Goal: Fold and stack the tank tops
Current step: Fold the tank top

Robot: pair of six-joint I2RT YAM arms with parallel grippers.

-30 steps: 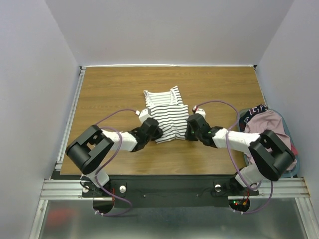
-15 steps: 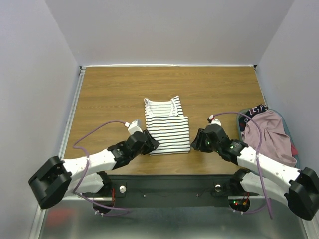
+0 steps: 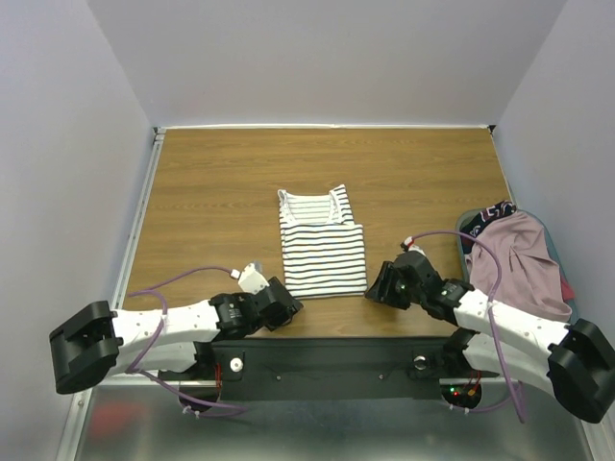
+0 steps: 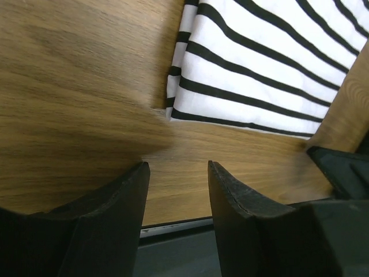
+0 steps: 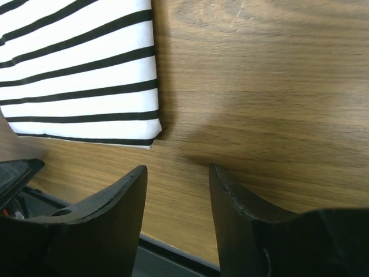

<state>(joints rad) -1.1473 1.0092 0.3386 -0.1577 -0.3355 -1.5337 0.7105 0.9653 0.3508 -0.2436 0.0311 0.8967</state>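
Observation:
The striped tank top [image 3: 322,245] lies flat in the middle of the table, folded so its lower half forms a neat rectangle with the straps showing at the far end. Its near left corner [image 4: 190,104] and near right corner [image 5: 115,86] show in the wrist views. My left gripper [image 3: 288,305] is open just off the near left corner, with only bare wood between its fingers [image 4: 176,167]. My right gripper [image 3: 375,285] is open beside the near right corner, also empty [image 5: 176,170]. The pink tank top [image 3: 519,264] lies crumpled on a pile at the table's right edge.
A dark patterned garment [image 3: 485,219] and a bit of red cloth [image 3: 567,288] lie under the pink top. The table's near edge [image 4: 173,228] runs just behind both grippers. A metal rail [image 3: 139,211] lines the left side.
Both grippers have opened and let go of the striped top, which now lies folded flat. Both arms have drawn back toward the near edge, apart from the cloth.

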